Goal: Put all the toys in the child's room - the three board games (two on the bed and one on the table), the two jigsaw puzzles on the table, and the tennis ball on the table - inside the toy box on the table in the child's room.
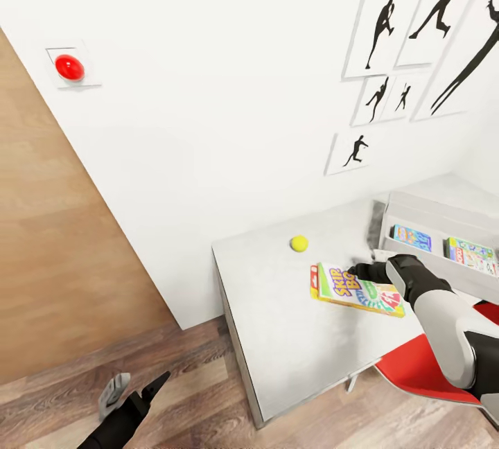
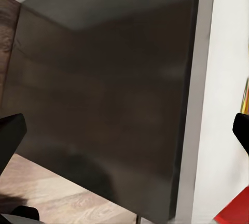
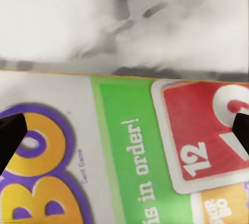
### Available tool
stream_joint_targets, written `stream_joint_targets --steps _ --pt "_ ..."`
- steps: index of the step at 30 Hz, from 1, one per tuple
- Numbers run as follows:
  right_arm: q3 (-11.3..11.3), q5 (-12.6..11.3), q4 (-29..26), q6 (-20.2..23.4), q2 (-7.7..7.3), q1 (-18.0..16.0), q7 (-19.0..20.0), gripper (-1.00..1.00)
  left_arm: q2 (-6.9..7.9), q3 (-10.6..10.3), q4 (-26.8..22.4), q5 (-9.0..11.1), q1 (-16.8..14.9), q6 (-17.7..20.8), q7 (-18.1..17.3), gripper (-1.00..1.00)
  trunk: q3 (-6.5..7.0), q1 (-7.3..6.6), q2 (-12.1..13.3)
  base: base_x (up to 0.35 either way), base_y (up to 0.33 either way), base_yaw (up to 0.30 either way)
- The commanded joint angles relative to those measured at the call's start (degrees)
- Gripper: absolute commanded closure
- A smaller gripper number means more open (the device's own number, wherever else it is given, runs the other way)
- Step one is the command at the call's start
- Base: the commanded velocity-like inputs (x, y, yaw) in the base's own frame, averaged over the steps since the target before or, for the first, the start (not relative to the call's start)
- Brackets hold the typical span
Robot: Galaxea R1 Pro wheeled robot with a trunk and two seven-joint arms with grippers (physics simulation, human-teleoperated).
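The white-green-red Skip-Bo board game (image 1: 357, 289) lies flat on the pale table (image 1: 277, 324). My right gripper (image 1: 360, 271) hovers open at the box's far edge, and in the right wrist view its fingertips (image 3: 10, 136) straddle the board game (image 3: 129, 156) wide apart. The yellow tennis ball (image 1: 299, 243) rests on the table a little beyond the box. At the right stands the light grey toy box (image 1: 423, 213) holding a small blue game (image 1: 412, 237) and a green-edged colourful flat box (image 1: 473, 255). My left gripper (image 1: 135, 390) hangs open low over the floor, left of the table.
A red chair (image 1: 416, 366) sits tucked at the table's near right, under my right arm. The white wall carries a red button (image 1: 69, 68) and black silhouette pictures (image 1: 381, 30). The left wrist view faces the table's dark side panel (image 2: 104, 94). Wood floor (image 1: 194, 393) spreads left of the table.
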Motion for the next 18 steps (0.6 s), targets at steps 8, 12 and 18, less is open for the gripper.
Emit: stream_joint_targets --steps 8,12,18 --pt "-0.47 0.85 0.25 0.26 0.03 0.02 0.37 -1.0 -0.03 0.08 -0.06 0.31 -0.01 0.37 -0.01 -1.0 -0.1 0.04 -0.08 -0.024 0.0 0.0" --pt "-0.43 0.85 0.25 0.26 0.03 0.02 0.37 -1.0 -0.06 0.07 -0.06 0.3 -0.01 0.35 -0.01 -1.0 -0.1 0.04 -0.08 -0.008 0.0 0.0" --pt "-0.4 0.85 0.25 0.26 0.04 0.02 0.37 -1.0 -0.09 0.09 -0.06 0.29 -0.01 0.31 -0.01 -1.0 -0.1 0.04 -0.08 -0.003 0.0 0.0"
